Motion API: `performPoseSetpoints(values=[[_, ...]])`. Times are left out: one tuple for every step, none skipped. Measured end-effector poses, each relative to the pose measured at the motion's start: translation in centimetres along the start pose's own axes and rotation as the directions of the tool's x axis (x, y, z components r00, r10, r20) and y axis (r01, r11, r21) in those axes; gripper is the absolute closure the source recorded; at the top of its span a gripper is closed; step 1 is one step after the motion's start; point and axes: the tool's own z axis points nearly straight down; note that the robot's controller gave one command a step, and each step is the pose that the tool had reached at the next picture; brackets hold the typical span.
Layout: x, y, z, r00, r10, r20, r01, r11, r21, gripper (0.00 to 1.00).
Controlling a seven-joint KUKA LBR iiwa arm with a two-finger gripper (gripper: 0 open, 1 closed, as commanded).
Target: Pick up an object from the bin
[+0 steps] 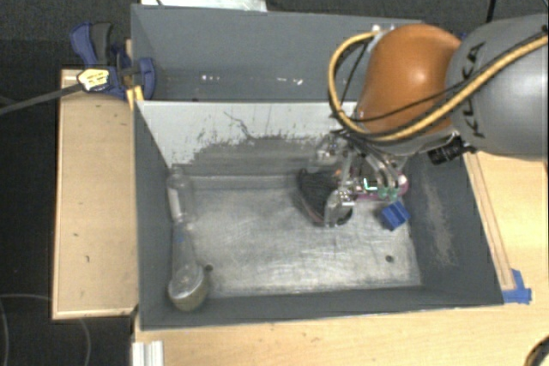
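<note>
Claw (343, 206), spread or not I cannot tell, is hanging off-centre beside a black lump (313, 189) I am risking shoving aside.

The grey metal bin (257, 249) has a matt floor, scuffed and scratched pale. The orange domed wrist cover (407, 73) looks smooth and glossy, like plastic. The dark rounded lump (314, 189) is matt; the small blue block (393, 217) looks like plastic

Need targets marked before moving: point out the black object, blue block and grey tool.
black object (312, 191): camera view, its exposed left part.
blue block (392, 216): camera view, its middle.
grey tool (181, 246): camera view, its handle.
</note>
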Motion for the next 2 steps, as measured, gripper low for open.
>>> performPoseSetpoints(values=[[-2.82, -3.58, 8.18, 0.984, -0.175, 0.023, 0.175, 0.984, 0.002, 0.0], [-2.78, -3.62, 8.18, 0.985, -0.172, 0.019, 0.172, 0.985, 0.001, 1.0]])
